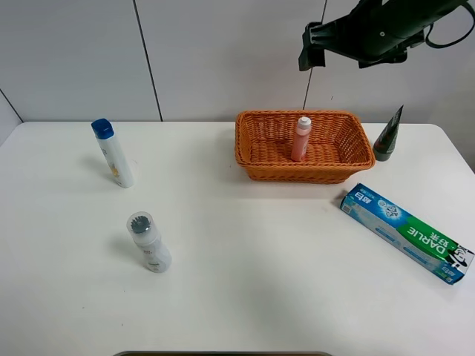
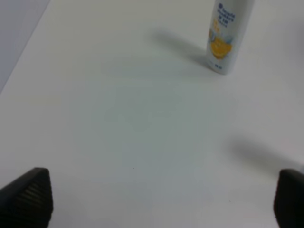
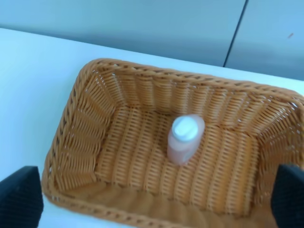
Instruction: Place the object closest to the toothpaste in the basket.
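Inside the basket point(image 1: 300, 173), near its middle, I see the pink bottle point(image 1: 300, 141) standing upright on the woven floor, clear of all four walls. It is a slim salmon-pink bottle with a white cap on top. In my right wrist view the cap is a pale round disc above a translucent pink body point(image 3: 185, 140), with the orange wicker sides point(image 3: 85, 137) rising around it.

The right gripper point(image 1: 310, 50) hangs high above the basket, well apart from the bottle. Its two dark fingertips sit at the far corners of the right wrist view point(image 3: 155, 197), spread wide with nothing between them.

The toothpaste box point(image 1: 404, 231), blue and green, lies flat on the white table point(image 1: 245, 259) to the front right of the basket. A dark green tube point(image 1: 388, 137) stands on its cap just beside the basket's right end.

The left gripper point(image 2: 157, 197) does not appear in the high view. Its own camera shows the fingers splayed and empty over bare table, with the blue-capped bottle point(image 2: 227, 33) ahead of it. That bottle point(image 1: 113, 153) stands far to the left, and a clear-capped bottle point(image 1: 148, 242) sits nearer the front.
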`<action>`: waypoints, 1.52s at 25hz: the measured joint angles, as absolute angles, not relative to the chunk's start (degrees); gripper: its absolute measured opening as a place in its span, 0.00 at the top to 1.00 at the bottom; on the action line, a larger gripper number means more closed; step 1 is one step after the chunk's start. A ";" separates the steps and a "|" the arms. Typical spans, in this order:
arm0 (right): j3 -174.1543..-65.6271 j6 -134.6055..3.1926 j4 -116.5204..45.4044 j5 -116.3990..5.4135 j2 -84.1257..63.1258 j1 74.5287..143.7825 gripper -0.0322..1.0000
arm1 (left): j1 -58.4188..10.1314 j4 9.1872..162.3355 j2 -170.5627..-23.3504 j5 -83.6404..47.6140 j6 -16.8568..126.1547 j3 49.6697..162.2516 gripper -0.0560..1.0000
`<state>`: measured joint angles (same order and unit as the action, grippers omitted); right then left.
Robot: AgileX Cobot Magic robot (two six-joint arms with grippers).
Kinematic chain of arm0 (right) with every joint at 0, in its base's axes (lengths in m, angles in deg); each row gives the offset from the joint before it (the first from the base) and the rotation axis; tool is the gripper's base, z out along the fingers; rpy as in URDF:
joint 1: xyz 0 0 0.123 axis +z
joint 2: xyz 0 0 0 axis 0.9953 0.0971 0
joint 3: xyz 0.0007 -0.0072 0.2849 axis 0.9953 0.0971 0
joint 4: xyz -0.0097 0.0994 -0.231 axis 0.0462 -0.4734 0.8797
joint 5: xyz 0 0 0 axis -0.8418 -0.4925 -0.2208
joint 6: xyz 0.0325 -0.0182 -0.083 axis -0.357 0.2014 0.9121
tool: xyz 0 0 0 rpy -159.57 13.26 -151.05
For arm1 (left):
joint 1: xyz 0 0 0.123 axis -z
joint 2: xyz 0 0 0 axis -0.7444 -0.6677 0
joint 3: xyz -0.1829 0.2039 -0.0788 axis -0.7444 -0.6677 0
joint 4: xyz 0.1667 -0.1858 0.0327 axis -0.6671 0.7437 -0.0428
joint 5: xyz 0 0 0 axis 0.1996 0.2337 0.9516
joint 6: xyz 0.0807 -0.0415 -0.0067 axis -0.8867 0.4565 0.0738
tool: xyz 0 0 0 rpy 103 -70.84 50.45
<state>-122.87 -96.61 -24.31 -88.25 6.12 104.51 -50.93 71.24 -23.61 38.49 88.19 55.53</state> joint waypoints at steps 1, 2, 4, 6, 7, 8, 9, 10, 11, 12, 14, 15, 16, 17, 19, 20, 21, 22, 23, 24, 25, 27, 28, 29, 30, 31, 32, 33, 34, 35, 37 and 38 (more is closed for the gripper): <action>-122.87 -96.61 -24.31 -89.30 5.21 104.51 0.01 | -50.93 71.24 -23.61 38.49 88.19 55.53 0.06; -122.87 -96.60 -24.26 -90.20 4.08 104.63 0.01 | -50.93 71.24 -23.61 38.49 88.19 55.53 0.06; -122.87 -96.13 -24.19 -92.30 1.71 104.77 0.01 | -50.93 71.29 -23.61 38.49 88.19 55.53 0.06; -122.87 -95.56 -24.19 -94.52 -0.71 104.77 0.01 | -50.93 71.29 -23.61 38.49 88.19 55.53 0.06; -122.87 -95.48 -24.19 -95.32 -1.75 104.77 0.01 | -50.93 71.29 -23.61 38.49 88.19 55.53 0.06; -122.87 -95.16 -24.19 -96.32 -3.03 104.77 0.01 | -50.93 71.29 -23.61 38.49 88.19 55.53 0.06; -122.87 -94.80 -24.19 -97.09 -4.08 104.77 0.01 | -50.93 71.29 -23.61 38.49 88.19 55.53 0.06; -122.87 -94.26 -24.19 -98.02 -5.34 104.77 0.01 | -50.93 71.29 -23.61 38.49 88.19 55.53 0.06; -122.87 -93.87 -24.19 -99.02 -6.55 104.77 0.01 | -50.93 71.29 -23.61 38.49 88.19 55.53 0.06; -122.87 -93.58 -24.19 -100.06 -7.61 104.77 0.01 | -50.93 71.29 -23.61 38.49 88.19 55.53 0.06; -122.87 -93.08 -24.19 -101.85 -10.19 104.82 0.01 | -50.93 71.29 -23.61 38.49 88.19 55.53 0.06; -122.87 -92.80 -24.19 -102.66 -11.49 104.82 0.01 | -50.93 71.29 -23.61 38.49 88.19 55.53 0.06; -122.87 -92.80 -24.25 -103.33 -12.59 104.82 0.01 | -50.93 71.29 -23.61 38.49 88.19 55.53 0.06; -122.87 -92.75 -24.34 -104.08 -13.94 104.82 0.01 | -50.93 71.29 -23.61 38.49 88.19 55.53 0.06; -122.87 -92.56 -24.39 -106.08 -16.29 104.82 0.01 | -50.93 71.29 -23.61 38.49 88.19 55.53 0.06; -122.87 -92.37 -24.39 -106.93 -17.63 104.82 0.01 | -50.93 71.29 -23.61 38.49 88.19 55.53 0.06; -122.87 -92.04 -24.39 -107.92 -19.07 104.82 0.01 | -50.93 71.29 -23.61 38.49 88.19 55.53 0.06; -122.87 -91.48 -24.39 -108.83 -20.60 104.82 0.01 | -50.93 71.29 -23.61 38.49 88.19 55.53 0.06; -122.87 -90.89 -24.39 -109.70 -21.92 104.82 0.01 | -50.93 71.29 -23.61 38.49 88.19 55.53 0.06; -122.87 -90.48 -24.39 -110.46 -23.57 104.82 0.01 | -50.93 71.29 -23.61 38.49 88.19 55.53 0.06; -122.87 -89.91 -24.39 -111.29 -25.25 104.82 0.01 | -50.93 71.29 -23.61 38.49 88.19 55.53 0.06; -122.87 -89.62 -24.39 -112.91 -28.35 104.82 0.01 | -50.93 71.29 -23.61 38.49 88.19 55.53 0.06; -122.87 -89.62 -24.39 -113.77 -30.07 104.82 0.01 | -50.93 71.29 -23.61 38.49 88.19 55.53 0.06; -122.87 -89.58 -24.39 -114.51 -31.77 104.82 0.01 | -50.93 71.29 -23.61 38.49 88.19 55.53 0.06; -122.87 -89.58 -24.39 -115.04 -33.16 104.82 0.01 | -50.93 71.29 -23.61 38.49 88.19 55.53 0.06; -122.87 -89.44 -24.39 -115.49 -34.78 104.82 0.01 | -50.93 71.29 -23.61 38.49 88.19 55.53 0.06; -122.89 -89.38 -24.39 -115.87 -36.39 104.82 0.01 | -50.93 71.29 -23.61 38.49 88.19 55.53 0.06; -122.94 -89.38 -24.39 -115.94 -37.96 104.82 0.01 | -50.93 71.29 -23.61 38.49 88.19 55.53 0.06; -122.94 -89.38 -24.39 -115.99 -39.26 104.82 0.01 | -50.93 71.29 -23.61 38.49 88.19 55.53 0.06; -122.94 -89.38 -24.39 -116.00 -40.72 104.82 0.01 | -50.93 71.29 -23.61 38.49 88.19 55.53 0.06; -122.95 -89.38 -24.39 -116.05 -43.12 104.82 0.01 | -50.93 71.29 -23.61 38.49 88.19 55.53 0.06; -122.76 -89.38 -24.39 -116.05 -44.39 104.55 0.01 | -50.93 71.29 -23.61 38.49 88.19 55.53 0.06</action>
<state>-122.76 -89.38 -24.39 -116.05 -44.39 104.55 -50.93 71.29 -23.61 38.49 88.19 55.53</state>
